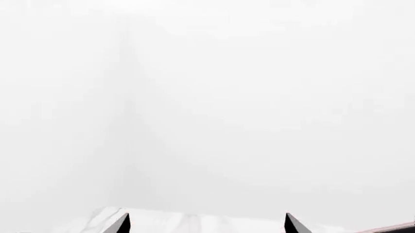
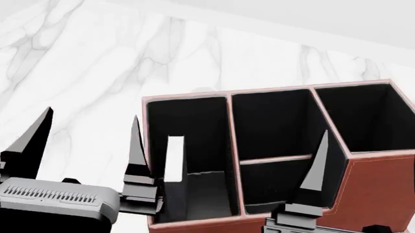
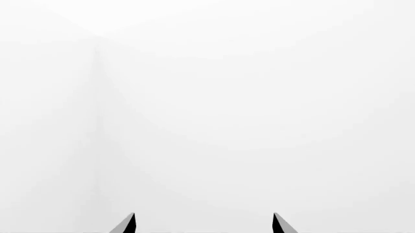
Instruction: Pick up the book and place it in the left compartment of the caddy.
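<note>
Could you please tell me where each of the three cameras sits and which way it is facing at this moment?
Head view: on the head, looking down at the caddy on the marble table; left gripper and one right finger show.
Left wrist view: near the left gripper, facing a blank white wall; fingertips and a table strip show.
Right wrist view: near the right gripper, facing white wall; only fingertips.
Shared: both wrist views show spread fingertips against white.

The table is white stone with thin grey lines running through it, like marble. Its far edge is straight. Behind it stands a plain white wall. The wall looks foggy and soft. The light is bright and even everywhere.
</note>
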You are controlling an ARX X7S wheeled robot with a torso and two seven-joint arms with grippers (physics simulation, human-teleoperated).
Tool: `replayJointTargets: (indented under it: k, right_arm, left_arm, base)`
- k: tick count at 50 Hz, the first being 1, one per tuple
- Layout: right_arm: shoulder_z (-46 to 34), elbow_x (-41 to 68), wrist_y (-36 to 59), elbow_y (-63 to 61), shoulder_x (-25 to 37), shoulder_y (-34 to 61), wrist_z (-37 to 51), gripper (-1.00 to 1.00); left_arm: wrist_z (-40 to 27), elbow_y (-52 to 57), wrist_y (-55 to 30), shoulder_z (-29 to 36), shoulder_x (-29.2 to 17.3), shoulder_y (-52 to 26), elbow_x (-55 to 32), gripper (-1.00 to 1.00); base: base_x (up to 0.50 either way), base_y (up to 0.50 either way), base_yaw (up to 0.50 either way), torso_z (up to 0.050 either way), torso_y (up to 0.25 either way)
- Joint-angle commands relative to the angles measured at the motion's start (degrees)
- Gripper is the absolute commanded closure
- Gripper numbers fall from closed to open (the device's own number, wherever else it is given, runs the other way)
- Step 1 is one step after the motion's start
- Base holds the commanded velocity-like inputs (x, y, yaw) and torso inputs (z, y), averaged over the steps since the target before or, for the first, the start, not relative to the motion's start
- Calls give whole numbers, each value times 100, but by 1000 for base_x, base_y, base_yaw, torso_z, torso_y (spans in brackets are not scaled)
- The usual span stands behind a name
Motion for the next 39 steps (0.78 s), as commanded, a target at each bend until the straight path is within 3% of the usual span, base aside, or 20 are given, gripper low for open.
replayJointTargets:
  k: [1, 10, 16, 23, 24, 39]
  right_arm:
    - [167, -159, -58, 117, -77, -98, -100, -100]
    - [390, -123, -117, 134, 5, -239, -39, -100]
    - [616, -45, -204, 144, 60, -397, 2, -100]
    - [841, 24, -278, 155, 114, -554, 47, -100]
    - [1529, 122, -615, 343, 112, -1128, 63, -100]
    - [1814, 182, -710, 339, 139, -1340, 98, -100]
  left_arm:
    - [-359, 938, -134, -424, -998, 197, 267, -100]
    - [-320, 1067, -347, -1121, -1729, 761, 346, -100]
    - [-179, 711, 242, -1338, -2236, 1119, 213, -100]
    - [-144, 302, 635, -1466, -2469, 1447, 174, -100]
    - [-324, -161, 1495, -1576, -2990, 1985, 230, -100]
    - [-350, -33, 1724, -2515, -3409, 2823, 318, -100]
  base:
    - [0, 0, 0, 0, 0]
    - [0, 0, 0, 0, 0]
    - [0, 0, 0, 0, 0]
    - [0, 0, 0, 0, 0]
    - [0, 0, 0, 0, 0]
    - [0, 0, 0, 0, 0]
